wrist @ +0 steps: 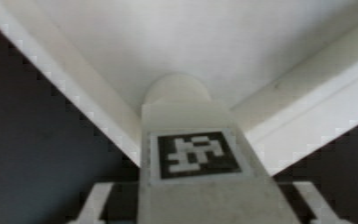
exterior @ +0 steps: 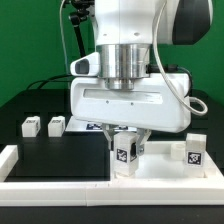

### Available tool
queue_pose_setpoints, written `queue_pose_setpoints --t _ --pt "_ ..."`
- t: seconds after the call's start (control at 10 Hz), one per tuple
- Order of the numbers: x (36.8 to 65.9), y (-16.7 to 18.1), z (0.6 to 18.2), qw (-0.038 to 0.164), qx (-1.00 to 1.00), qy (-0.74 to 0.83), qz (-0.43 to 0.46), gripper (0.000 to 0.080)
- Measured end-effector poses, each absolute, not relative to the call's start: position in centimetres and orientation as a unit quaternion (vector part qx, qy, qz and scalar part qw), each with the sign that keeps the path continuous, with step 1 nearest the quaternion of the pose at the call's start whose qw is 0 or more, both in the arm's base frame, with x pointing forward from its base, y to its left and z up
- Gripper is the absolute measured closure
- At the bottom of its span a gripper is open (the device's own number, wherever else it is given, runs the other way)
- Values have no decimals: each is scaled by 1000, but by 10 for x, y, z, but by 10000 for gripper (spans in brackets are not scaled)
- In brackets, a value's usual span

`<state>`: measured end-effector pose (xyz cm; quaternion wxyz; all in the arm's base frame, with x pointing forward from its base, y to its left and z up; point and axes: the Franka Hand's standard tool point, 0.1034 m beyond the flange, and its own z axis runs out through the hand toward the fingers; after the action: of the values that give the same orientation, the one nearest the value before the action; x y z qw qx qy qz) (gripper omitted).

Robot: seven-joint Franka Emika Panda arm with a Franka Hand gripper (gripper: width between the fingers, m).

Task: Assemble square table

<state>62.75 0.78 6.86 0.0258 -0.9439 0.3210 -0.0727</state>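
Note:
My gripper points straight down over a small white tagged leg block standing at the left edge of the white square slab. In the wrist view the leg fills the space between my fingers. The gripper is closed on the leg. Beyond the leg, white slab surfaces with a raised rim meet in a corner. Another leg stands at the exterior view's right on the slab. Two more legs sit on the black table at the left.
A long white border rail runs along the front of the table and turns up the exterior view's left side. Black table surface lies between the rail and the two left legs. Cables hang behind the arm.

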Motion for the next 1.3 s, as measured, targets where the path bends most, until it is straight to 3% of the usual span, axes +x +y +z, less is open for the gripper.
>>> queue_pose_setpoints --t 0.3,0.7,1.1,1.2,1.3 --pt "626 6 68 33 -911 407 -63 505" --pt "626 9 68 64 -711 700 19 505" --pt "628 8 66 65 -675 734 25 499" --pt "628 9 66 61 -696 715 22 320" --pt "627 12 67 55 -766 640 13 320"
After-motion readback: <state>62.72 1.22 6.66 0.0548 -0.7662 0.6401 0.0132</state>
